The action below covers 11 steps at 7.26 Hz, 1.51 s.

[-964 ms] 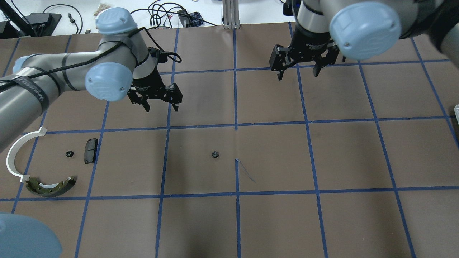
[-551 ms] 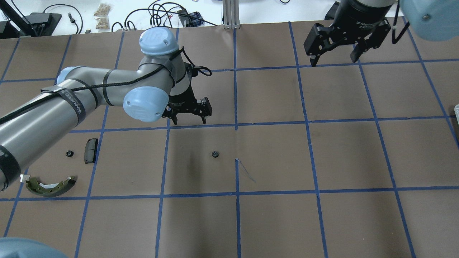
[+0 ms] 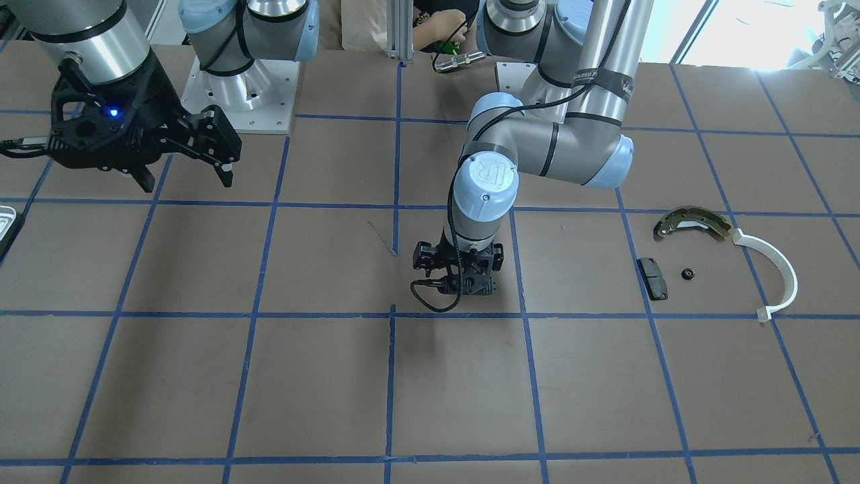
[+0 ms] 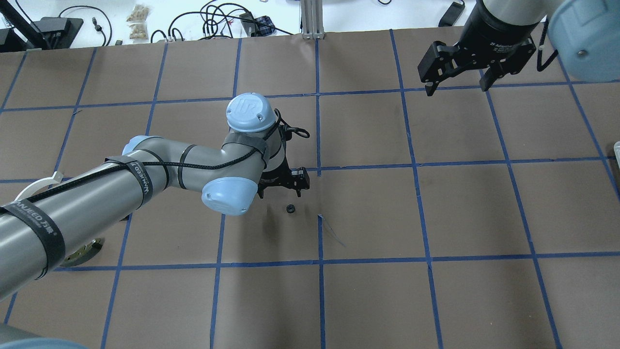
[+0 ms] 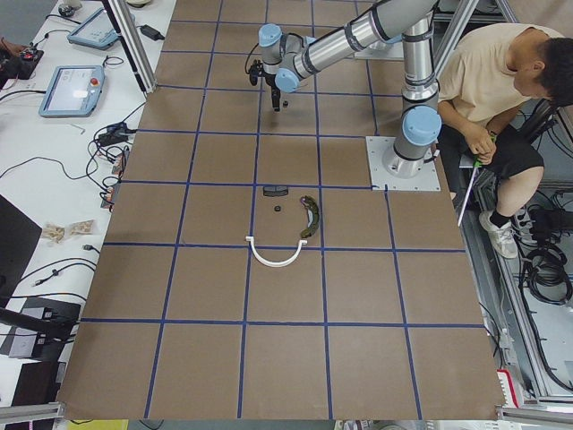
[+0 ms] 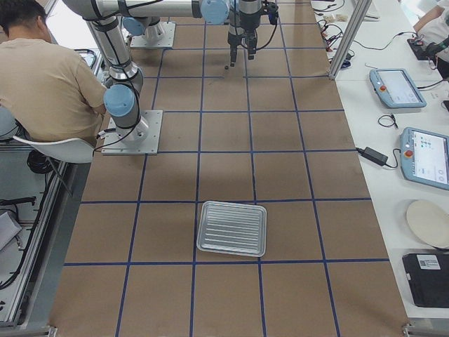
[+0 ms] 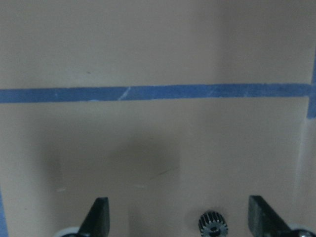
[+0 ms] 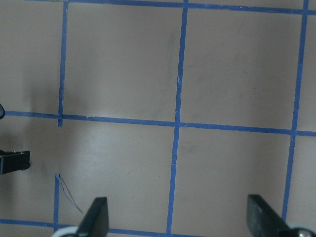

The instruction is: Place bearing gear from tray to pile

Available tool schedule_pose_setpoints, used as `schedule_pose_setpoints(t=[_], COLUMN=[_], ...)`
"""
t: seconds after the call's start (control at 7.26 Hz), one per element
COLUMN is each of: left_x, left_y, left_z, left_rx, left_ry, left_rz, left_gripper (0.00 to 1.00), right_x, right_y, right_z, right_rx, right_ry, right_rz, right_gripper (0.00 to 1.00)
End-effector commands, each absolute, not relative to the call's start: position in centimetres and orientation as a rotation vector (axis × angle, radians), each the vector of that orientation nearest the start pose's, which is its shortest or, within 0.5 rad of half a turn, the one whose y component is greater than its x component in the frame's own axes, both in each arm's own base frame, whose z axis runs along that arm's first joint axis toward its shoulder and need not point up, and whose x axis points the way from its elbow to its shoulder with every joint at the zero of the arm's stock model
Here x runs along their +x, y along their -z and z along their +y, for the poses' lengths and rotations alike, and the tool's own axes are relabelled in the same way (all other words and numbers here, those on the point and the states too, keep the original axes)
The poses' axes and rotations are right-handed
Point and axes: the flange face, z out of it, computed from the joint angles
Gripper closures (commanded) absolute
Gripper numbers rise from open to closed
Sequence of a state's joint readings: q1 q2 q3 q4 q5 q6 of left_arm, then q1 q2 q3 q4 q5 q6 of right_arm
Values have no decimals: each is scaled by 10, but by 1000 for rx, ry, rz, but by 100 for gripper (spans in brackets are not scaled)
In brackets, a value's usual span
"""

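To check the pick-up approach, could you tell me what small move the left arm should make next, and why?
Probably nudge the left gripper sideways to centre over the bearing gear: its jaws stand open, and the wrist view shows the gear on the table off-centre between them.

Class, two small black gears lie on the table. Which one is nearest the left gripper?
The lone mid-table gear, right by the left gripper; the other gear lies far off, beside the black pad.
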State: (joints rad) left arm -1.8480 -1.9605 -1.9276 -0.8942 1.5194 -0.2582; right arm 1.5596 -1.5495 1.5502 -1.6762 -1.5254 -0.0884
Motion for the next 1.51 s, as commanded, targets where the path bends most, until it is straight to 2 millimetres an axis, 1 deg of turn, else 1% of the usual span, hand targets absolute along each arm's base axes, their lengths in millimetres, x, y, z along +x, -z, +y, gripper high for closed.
schedule_pose_setpoints(t=[0.0,0.14,0.55,0.69,0.83,0.96,1.1,1.24,1.38], left_x=[-287,-287,-292,-297,-297,-296,-295,-291,-281], left_y=[-177,-176,-164,-165,-165,-165,-167,-178,-194], left_z=[-475,-475,-473,-471,-471,-472,-473,-481,-492], left_rx=[40,40,48,62,65,60,58,59,39], left_ry=[-152,-161,-193,-194,-194,-197,-191,-153,-117], left_rz=[3166,3164,3160,3166,3166,3165,3166,3173,3177], left_gripper=[6,21,22,41,78,100,100,100,100], right_x=[141,150,152,152,153,152,152,152,153], right_y=[-495,-493,-492,-488,-485,-483,-484,-484,-483], right_z=[-510,-507,-505,-506,-504,-505,-505,-505,-504], right_rx=[-142,-172,-179,-177,-179,-179,-179,-182,-186], right_ry=[183,180,175,164,154,149,152,154,150], right_rz=[3089,3091,3090,3082,3077,3079,3077,3077,3077], right_gripper=[0,0,0,0,0,0,0,0,0])
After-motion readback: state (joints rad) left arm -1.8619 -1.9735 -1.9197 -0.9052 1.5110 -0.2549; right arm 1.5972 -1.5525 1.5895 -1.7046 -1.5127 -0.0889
